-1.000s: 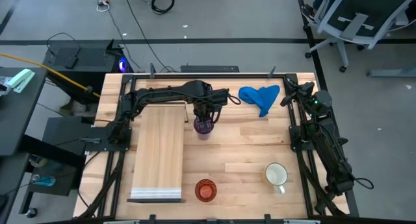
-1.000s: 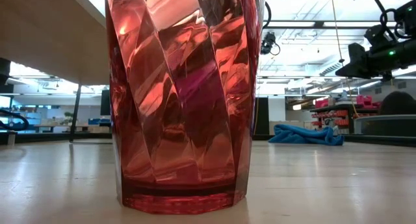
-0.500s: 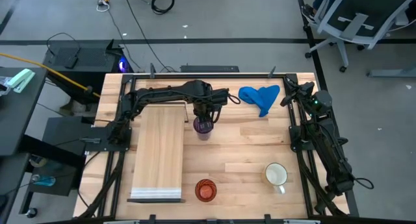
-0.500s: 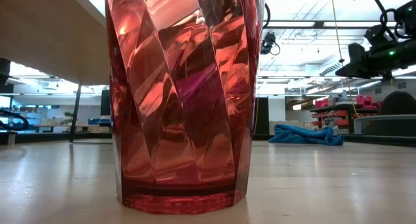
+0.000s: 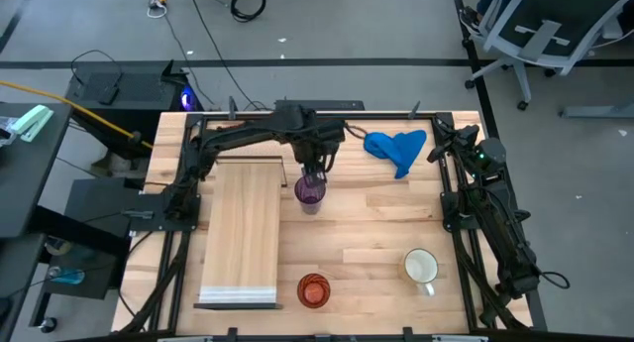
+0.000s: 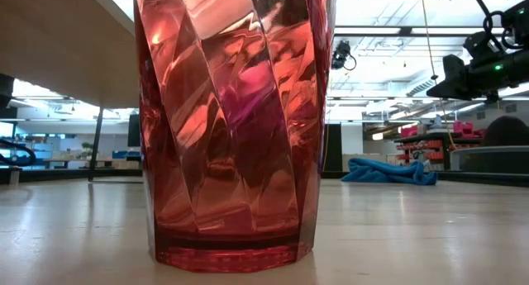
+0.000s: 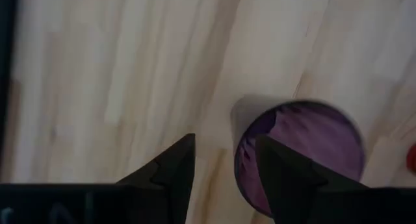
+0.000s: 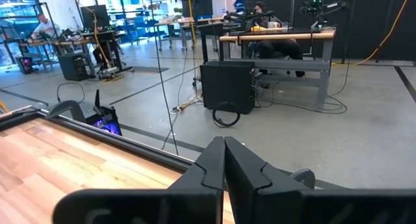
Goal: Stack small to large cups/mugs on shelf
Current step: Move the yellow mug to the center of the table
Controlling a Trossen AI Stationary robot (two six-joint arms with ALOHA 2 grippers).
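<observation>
Having let go since a second ago, the left gripper [image 5: 315, 168] now hangs with fingers spread above the tumbler [image 5: 310, 192], which stands on the table just off the shelf's [image 5: 241, 233] far right corner. The right gripper [image 8: 224, 160] is closed on nothing at the table's far right corner. No writing seems readable.

A crumpled blue cloth [image 5: 397, 149] lies on the butcher-block tabletop [image 5: 376, 253] near its far edge

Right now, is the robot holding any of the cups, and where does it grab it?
No, nothing is held. The left gripper is open above the purple tumbler, which stands on the table. The right gripper is shut and empty.
</observation>
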